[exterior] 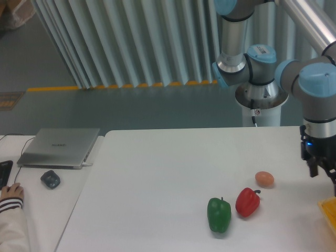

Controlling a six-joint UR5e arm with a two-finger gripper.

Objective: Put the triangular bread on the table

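The triangular bread cannot be made out anywhere in this view; only a corner of a flat yellow tray (328, 211) shows at the right edge. The table (157, 173), white and smooth, fills the lower part of the view, with the arm (319, 100) standing over its far right side. The gripper (323, 167) hangs well above the tray corner and is partly cut off by the edge, so I cannot tell whether its fingers are spread or closed. On the adjoining desk lie a closed laptop (59, 147) and a mouse (50, 179). On the table a green pepper (219, 214) stands just beside a red pepper (247, 202), with a small brown egg (264, 179) near them.
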